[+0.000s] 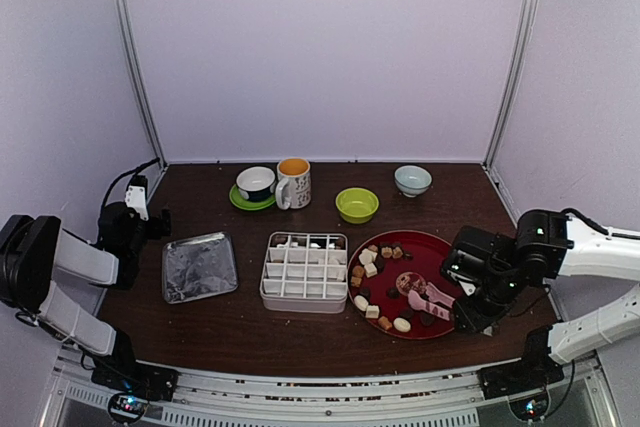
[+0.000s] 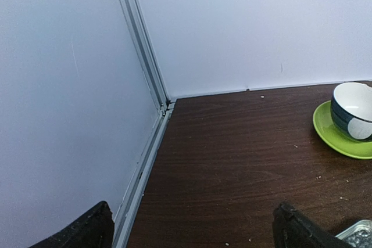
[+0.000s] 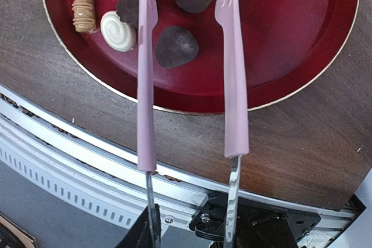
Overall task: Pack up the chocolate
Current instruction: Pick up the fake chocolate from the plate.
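Top external view, contents of dark wood table (image 1: 240, 322):

- Red plate (image 1: 432, 252), right of centre: chocolate (image 1: 368, 259) scattered loose on it, in white, tan and dark pieces.
- White divided box (image 1: 303, 272), centre, just left of the plate: a few pieces in the back row, the other compartments bare.
- Shallow metal tin (image 1: 199, 266), left of the box.
- Back row: cup (image 1: 256, 182) on green saucer (image 1: 243, 201), mug (image 1: 293, 183), green bowl (image 1: 357, 205), pale bowl (image 1: 413, 180).

Right gripper (image 3: 192, 230): clamped on the handle end of the pink tongs (image 3: 235, 85), whose arms stand apart over the plate's near edge. Two dark pieces lie on the plate between the arms; a white swirl and a tan ridged piece lie to one side.

Left gripper (image 2: 192, 233): fingers spread wide, nothing between them, near the table's back left corner.
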{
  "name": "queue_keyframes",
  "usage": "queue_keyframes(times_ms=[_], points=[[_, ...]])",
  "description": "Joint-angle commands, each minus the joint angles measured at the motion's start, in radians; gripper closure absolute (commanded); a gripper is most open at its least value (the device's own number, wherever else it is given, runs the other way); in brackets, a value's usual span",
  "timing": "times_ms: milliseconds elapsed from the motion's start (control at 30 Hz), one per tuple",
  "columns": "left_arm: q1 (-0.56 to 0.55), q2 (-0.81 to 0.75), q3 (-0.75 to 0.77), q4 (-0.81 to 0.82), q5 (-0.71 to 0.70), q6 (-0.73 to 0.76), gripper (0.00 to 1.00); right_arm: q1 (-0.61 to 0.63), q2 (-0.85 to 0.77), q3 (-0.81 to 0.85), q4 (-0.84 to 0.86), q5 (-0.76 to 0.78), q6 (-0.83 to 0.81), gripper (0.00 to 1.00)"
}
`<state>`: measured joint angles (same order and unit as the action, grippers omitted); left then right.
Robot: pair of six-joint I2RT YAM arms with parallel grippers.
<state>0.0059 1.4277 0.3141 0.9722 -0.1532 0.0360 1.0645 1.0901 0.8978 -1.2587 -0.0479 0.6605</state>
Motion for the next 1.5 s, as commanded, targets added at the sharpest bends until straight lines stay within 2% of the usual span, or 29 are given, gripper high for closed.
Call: queue_keyframes(times_ms=[0,567,700,1000,1100,1467], points=[[0.007,-0.003,0.008,0.057,0.008,0.010,0.02,-0.004,0.010,-0.022,0.013,0.029,-0.005,0.64],[0.008,-0.003,0.008,0.059,0.007,0.010,0.02,-0.004,0.058,-0.001,0.030,0.060,-0.029,0.70],[0.008,-0.003,0.009,0.057,0.007,0.010,0.02,-0.003,0.044,0.035,0.009,0.089,-0.030,0.74],[0.007,-0.003,0.008,0.056,0.007,0.010,0.02,-0.004,0.063,0.162,0.039,0.098,-0.080,0.76],[0.008,-0.003,0.008,0.057,0.007,0.010,0.02,-0.004,0.100,0.207,0.082,0.091,-0.115,0.78],[0.008,-0.003,0.008,0.057,0.008,0.009,0.02,0.005,0.275,0.346,0.330,-0.031,-0.189,0.79]])
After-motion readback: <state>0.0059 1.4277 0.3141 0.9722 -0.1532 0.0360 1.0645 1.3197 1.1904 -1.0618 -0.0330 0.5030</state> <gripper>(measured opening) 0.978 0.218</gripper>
